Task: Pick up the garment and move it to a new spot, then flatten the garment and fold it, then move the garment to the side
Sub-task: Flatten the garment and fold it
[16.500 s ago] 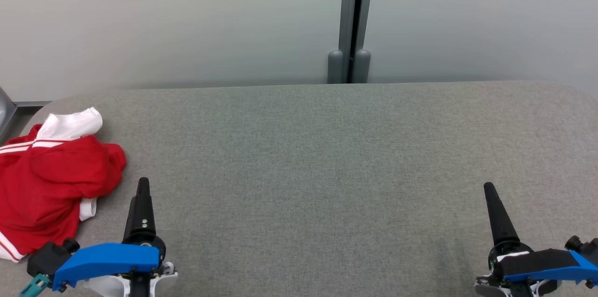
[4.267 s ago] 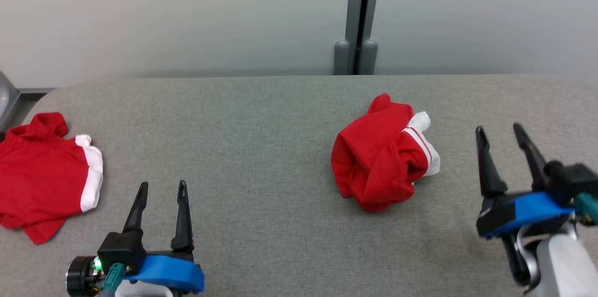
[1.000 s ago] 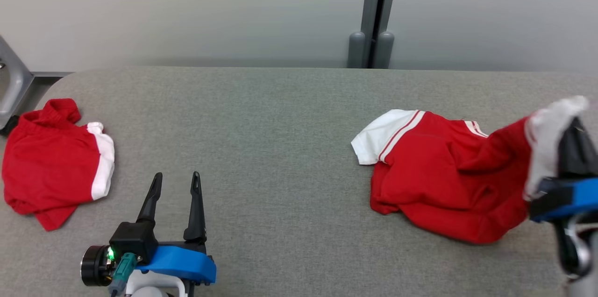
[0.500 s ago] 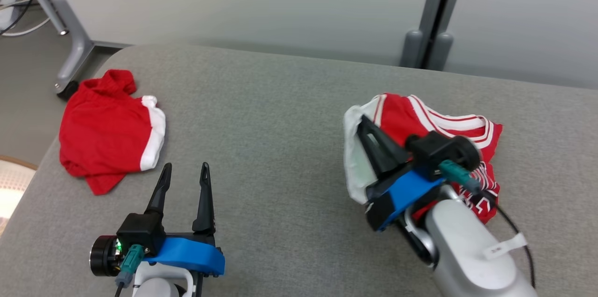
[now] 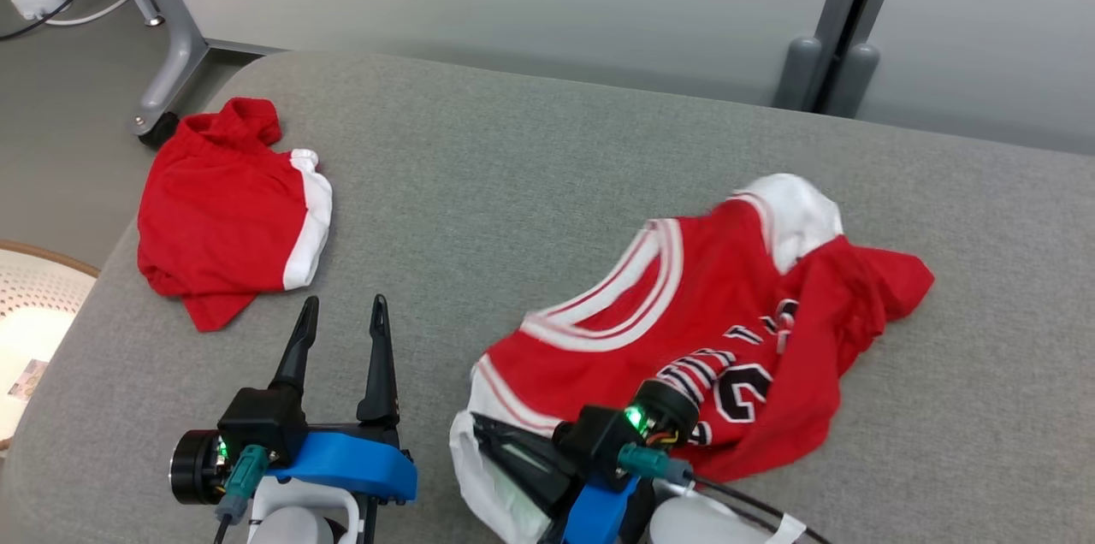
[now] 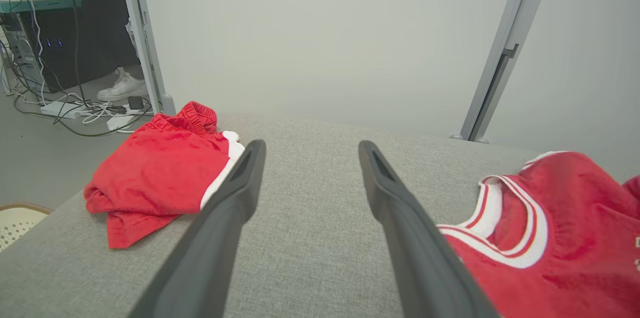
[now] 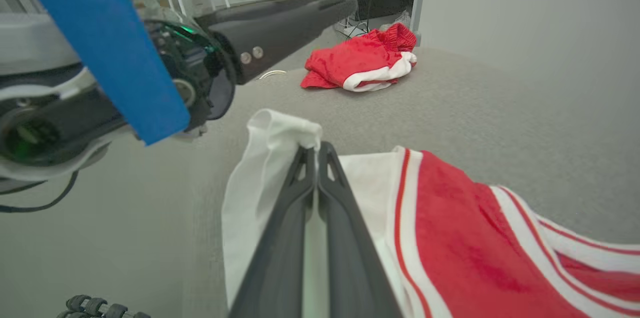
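Observation:
The garment (image 5: 727,313) is a red jersey with white trim and black numbers, lying spread and rumpled on the grey padded table (image 5: 530,185). My right gripper (image 5: 476,422) is shut on its white edge at the near front, and the cloth drapes over the fingertips (image 7: 314,150). The jersey's red body (image 7: 475,238) trails off to the right of them. My left gripper (image 5: 342,304) stands open and empty just left of the jersey. Between its fingers (image 6: 310,145) is bare table, with the jersey's neckline (image 6: 520,223) to the right.
A second red and white garment (image 5: 222,210) lies crumpled near the table's rounded left corner (image 6: 160,173). Beyond that corner are floor, a grey metal leg (image 5: 171,39) and cables. A person's white shoe (image 6: 122,89) stands there. A grey post (image 5: 843,22) rises behind the table.
My right gripper has pulled the white edge left and toward me, close beside the left gripper. The jersey has spread out, neckline and numbers up. The head camera has shifted; the left gripper stays open.

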Available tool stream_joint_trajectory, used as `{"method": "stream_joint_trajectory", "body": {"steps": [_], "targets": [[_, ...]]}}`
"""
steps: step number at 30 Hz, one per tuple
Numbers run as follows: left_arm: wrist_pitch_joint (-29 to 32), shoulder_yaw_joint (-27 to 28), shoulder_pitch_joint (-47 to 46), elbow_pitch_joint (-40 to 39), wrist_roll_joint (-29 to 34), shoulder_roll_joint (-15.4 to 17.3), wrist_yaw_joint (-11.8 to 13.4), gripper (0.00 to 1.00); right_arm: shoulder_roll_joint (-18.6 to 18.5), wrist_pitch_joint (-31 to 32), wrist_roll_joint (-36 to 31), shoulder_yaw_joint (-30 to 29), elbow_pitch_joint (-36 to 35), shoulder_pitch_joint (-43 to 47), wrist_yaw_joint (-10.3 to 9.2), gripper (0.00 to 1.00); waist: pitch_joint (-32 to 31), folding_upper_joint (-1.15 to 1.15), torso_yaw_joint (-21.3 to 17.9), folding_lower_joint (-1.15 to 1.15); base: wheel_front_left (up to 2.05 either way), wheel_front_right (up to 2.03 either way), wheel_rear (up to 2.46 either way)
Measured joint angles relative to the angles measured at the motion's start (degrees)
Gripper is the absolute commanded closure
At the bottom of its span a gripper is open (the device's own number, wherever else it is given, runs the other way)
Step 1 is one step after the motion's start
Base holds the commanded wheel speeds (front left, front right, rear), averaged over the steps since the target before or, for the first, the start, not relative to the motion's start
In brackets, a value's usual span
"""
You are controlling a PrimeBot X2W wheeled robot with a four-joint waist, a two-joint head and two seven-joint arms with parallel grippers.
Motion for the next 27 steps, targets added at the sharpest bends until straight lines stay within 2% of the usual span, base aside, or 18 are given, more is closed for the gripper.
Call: {"method": "stream_joint_trajectory", "body": {"steps": [1,2,3,6,9,13,16,22,27], "targets": [[-0.01,0.05,0.0,0.0,0.0,0.0,0.1,0.0,-0.04,-0.01,0.65,1.15,0.26,0.05,0.0,0.99,0.02,0.0,-0.21,0.0,0.0,0.0,0.0],[0.0,0.13,-0.01,-0.01,-0.01,-0.01,0.2,0.0,-0.07,-0.02,1.07,2.09,0.44,0.01,-0.01,0.34,0.05,0.0,-0.47,0.0,0.0,0.0,0.0],[0.0,0.19,-0.02,0.0,0.0,-0.02,0.24,0.0,-0.07,-0.04,1.42,2.71,0.62,-0.05,-0.01,0.0,0.04,0.0,-0.75,0.0,0.0,0.0,0.0],[0.0,0.73,-0.01,0.03,0.1,-0.01,0.24,0.0,-0.02,-0.11,1.64,2.56,1.24,-0.51,0.0,0.0,-0.14,0.0,-1.77,0.0,0.0,0.0,0.0],[0.0,1.11,-0.01,0.03,0.24,-0.01,0.24,0.0,-0.02,-0.18,0.16,-1.07,1.54,-1.52,0.0,0.0,-0.59,0.0,-2.91,0.0,0.0,0.0,0.0],[0.0,1.79,0.2,-0.1,0.86,-0.03,0.22,0.0,-0.37,-0.19,-4.13,-10.21,1.78,-1.52,0.0,0.0,-1.32,0.0,-4.63,0.0,0.0,0.0,0.0],[0.0,2.67,0.86,-0.22,1.21,0.03,-0.09,0.0,-2.23,-0.19,-6.9,-18.87,-0.36,-0.43,-0.01,0.0,-1.97,0.0,-5.95,0.0,0.0,0.0,0.0],[0.0,3.54,2.03,-0.76,1.81,0.11,-0.27,0.0,-5.42,-0.22,-11.36,-34.89,-6.38,7.11,-0.01,0.0,-3.14,0.0,-8.46,0.0,0.0,0.0,0.0],[0.0,4.21,2.98,-0.96,2.21,0.1,-0.51,0.0,-6.48,-0.23,-14.22,-44.76,-10.23,15.13,-0.01,0.0,-3.94,0.0,-9.72,0.0,0.0,0.0,0.0]]}}
